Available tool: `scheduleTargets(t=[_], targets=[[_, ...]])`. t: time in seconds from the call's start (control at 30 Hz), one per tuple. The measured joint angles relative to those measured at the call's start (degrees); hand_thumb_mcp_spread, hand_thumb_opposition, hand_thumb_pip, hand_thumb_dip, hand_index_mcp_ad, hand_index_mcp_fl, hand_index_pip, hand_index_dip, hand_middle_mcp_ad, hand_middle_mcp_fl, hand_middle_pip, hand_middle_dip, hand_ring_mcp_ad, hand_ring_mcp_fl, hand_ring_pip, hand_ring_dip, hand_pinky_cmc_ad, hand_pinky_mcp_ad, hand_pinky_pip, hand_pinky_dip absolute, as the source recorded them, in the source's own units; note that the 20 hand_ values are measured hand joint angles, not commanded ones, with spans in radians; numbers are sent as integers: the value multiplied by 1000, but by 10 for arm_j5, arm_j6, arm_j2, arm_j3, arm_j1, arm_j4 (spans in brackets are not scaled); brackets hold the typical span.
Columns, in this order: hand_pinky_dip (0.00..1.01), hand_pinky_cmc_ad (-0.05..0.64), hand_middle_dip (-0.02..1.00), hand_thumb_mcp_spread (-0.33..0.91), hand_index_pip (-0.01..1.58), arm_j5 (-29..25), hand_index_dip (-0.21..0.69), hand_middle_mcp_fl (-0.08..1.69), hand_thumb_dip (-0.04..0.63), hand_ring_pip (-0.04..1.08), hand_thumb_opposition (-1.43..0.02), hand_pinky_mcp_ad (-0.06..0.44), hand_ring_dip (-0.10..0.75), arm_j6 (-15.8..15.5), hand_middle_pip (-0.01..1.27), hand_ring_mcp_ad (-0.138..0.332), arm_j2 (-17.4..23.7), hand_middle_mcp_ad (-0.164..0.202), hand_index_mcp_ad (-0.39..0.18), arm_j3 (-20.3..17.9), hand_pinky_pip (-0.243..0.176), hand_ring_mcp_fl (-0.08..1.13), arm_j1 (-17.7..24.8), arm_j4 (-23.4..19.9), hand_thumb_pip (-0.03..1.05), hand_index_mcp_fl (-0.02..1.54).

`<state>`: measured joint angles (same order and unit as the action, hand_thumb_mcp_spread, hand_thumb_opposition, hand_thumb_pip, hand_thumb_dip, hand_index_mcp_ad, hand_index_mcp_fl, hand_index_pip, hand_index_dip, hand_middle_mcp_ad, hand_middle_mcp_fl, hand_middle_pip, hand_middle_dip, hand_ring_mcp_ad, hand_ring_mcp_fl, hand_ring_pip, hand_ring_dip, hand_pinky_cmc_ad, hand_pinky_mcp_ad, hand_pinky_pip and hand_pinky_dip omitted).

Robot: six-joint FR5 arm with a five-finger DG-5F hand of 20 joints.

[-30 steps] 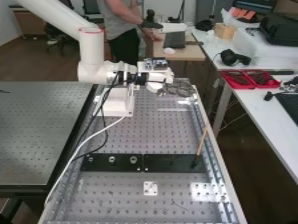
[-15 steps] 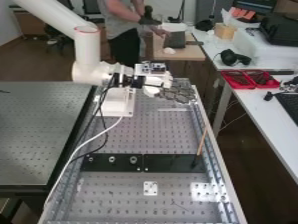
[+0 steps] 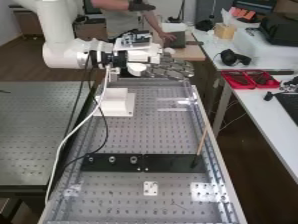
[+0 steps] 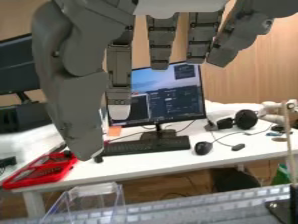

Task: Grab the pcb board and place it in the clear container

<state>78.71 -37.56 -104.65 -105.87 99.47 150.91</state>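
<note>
Dark grey robot hand [image 3: 167,69] has its fingers partly curled and empty. Coming down too low could clip the clear boxy plastic container [image 4: 95,196] and tip it, imo.

The bench top [image 3: 146,137] is perforated metal with a satin sheen. The container [image 4: 100,197] is clear, smooth, glossy plastic. The red tray [image 4: 57,175] is glossy plastic; the stick [image 3: 201,141] is matt wood.
</note>
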Motion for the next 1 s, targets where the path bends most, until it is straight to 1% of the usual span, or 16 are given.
scheduleTargets(t=[0.1,0.17,0.23,0.27,0.33,0.37,0.43,0.5,0.53,0.57,0.6,0.63,0.73,0.8,0.87,1.0], targets=[[209,325,188,574,1145,-5,218,3,236,101,-820,134,72,-3,140,155,35,52,-169,-13,-58,14,-16,9,372,164],[209,325,188,576,1148,-9,218,5,236,101,-819,134,72,-7,143,152,53,52,-173,-20,-58,16,-25,17,372,164],[209,325,188,576,1127,-13,222,2,236,101,-819,134,72,-15,143,154,73,52,-169,-25,-61,9,-36,35,372,166],[209,325,188,576,1131,-13,222,2,236,101,-819,134,72,-17,143,154,76,52,-169,-26,-61,9,-39,40,375,168],[209,325,188,572,1094,-8,222,2,236,99,-822,134,72,-23,140,152,85,52,-169,-23,-61,9,-48,66,365,168],[209,326,188,579,1059,-6,218,2,236,99,-822,134,72,-24,143,152,87,54,-169,-22,-61,9,-50,72,358,166],[209,326,188,545,997,2,237,5,236,99,-819,134,72,-32,143,152,100,54,-169,-15,-61,9,-60,101,344,164],[223,326,188,529,927,8,246,5,236,101,-806,133,72,-40,143,154,109,51,-169,-10,-61,9,-66,113,340,164],[232,326,188,532,873,9,251,5,236,101,-789,152,72,-43,143,154,112,54,-169,-9,-61,9,-68,116,340,168],[237,326,188,529,824,13,251,2,236,98,-791,147,72,-48,143,154,119,51,-169,-7,-61,9,-71,122,340,162],[246,326,188,518,805,15,251,5,236,98,-785,162,72,-50,143,154,125,51,-164,-5,-63,9,-75,125,340,166],[262,326,188,513,766,18,253,5,236,98,-773,164,72,-52,143,154,130,51,-154,-3,-63,9,-78,129,344,166],[295,326,188,513,682,22,267,7,236,96,-773,185,72,-52,143,155,136,54,-152,-1,-63,9,-83,138,344,171],[305,326,188,506,623,24,269,7,234,98,-771,180,72,-49,140,152,139,51,-141,-1,-63,9,-83,139,344,188],[305,326,188,489,499,26,284,7,220,94,-771,199,72,-47,143,152,144,51,-138,-3,-72,10,-84,139,344,185],[337,326,188,485,337,26,302,5,222,98,-757,197,72,-45,143,155,156,54,-138,-11,-75,10,-83,134,340,190]])
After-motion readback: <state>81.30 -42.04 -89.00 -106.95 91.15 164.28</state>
